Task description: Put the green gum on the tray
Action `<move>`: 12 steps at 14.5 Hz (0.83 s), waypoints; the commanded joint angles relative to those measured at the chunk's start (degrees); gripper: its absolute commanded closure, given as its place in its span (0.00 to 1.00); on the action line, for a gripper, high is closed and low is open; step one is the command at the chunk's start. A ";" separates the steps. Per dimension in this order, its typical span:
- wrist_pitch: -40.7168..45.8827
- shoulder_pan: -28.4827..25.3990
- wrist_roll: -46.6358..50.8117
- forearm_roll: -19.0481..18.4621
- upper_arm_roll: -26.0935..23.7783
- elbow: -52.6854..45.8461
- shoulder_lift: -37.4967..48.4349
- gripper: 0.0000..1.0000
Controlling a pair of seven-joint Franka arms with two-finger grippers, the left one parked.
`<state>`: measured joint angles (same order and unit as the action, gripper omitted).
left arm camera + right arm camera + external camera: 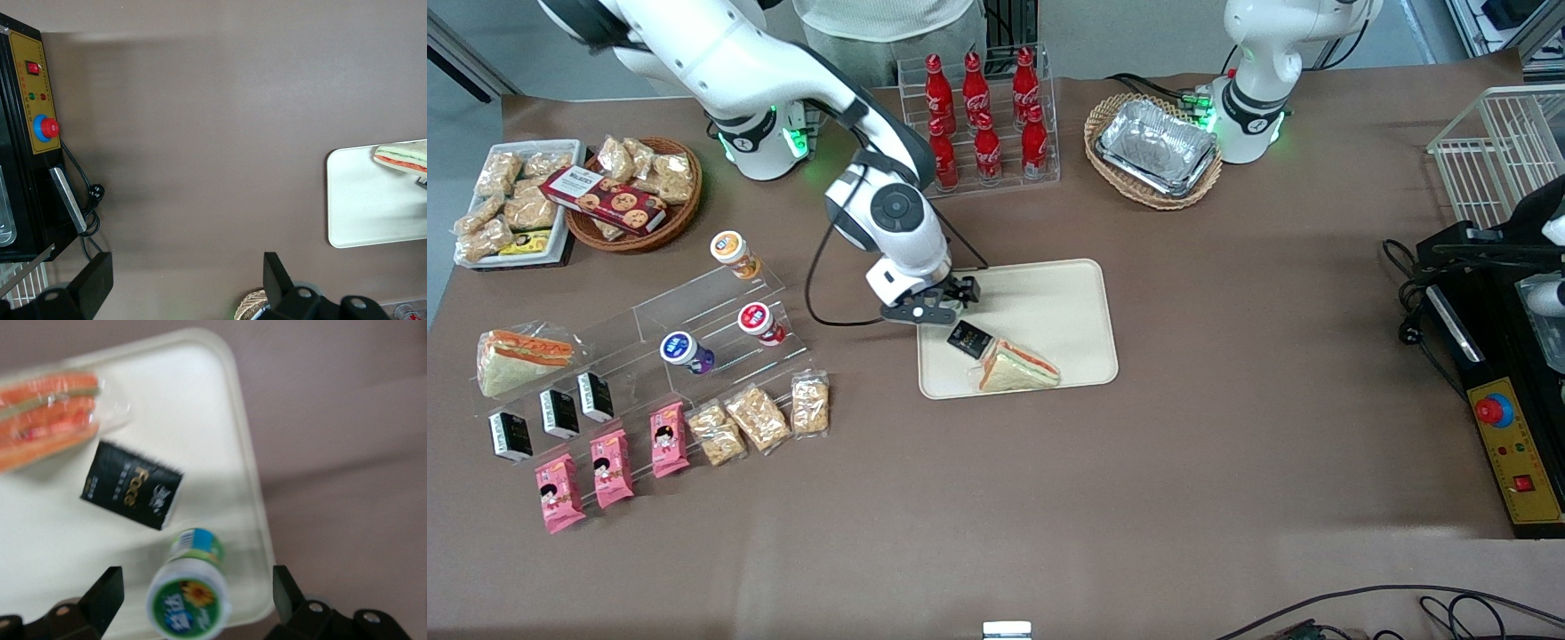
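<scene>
Pink snack packets (611,466) lie closest to my front camera, on the clear stand's front step toward the working arm's end, with black cartons (559,413) and bagged biscuits (758,418) just above them. On the clear stepped stand (694,311) I see the purple-bodied bottle (687,353), a red-lidded bottle (761,324) and the orange-lidded bottle (735,254).

My tool (930,307) hangs over the tray (1067,302) at its edge toward the working arm. From the wrist camera its fingers (103,593) are spread wide, and the green gum (190,590) stands upright on the tray (220,420) between them, touching neither finger as far as I can make out. The gum sits close to the tray's rim. In the front camera the arm hides the bottle.

Near the gum on the tray lies a black packet (131,485), and next to that a wrapped sandwich (47,420); in the front camera the packet (967,339) touches the sandwich (1018,366), which is nearer the camera.

Farther back I see red cola bottles (985,116) in a clear rack and foil trays (1158,147) in a wicker basket.
</scene>
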<state>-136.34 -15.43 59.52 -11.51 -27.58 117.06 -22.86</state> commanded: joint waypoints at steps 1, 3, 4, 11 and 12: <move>10.37 2.24 -2.55 2.96 -0.45 0.01 10.54 0.00; 14.41 5.66 -10.61 9.99 -0.02 -0.43 14.93 0.00; 16.87 7.68 -15.70 12.37 0.86 -0.69 17.04 0.00; 34.89 9.99 -49.63 13.36 28.60 -14.19 21.46 0.00; 36.57 10.07 -53.07 13.01 31.60 -17.19 20.76 0.00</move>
<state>-107.04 -5.21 16.72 0.15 -4.17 109.42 -0.31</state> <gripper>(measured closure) 0.000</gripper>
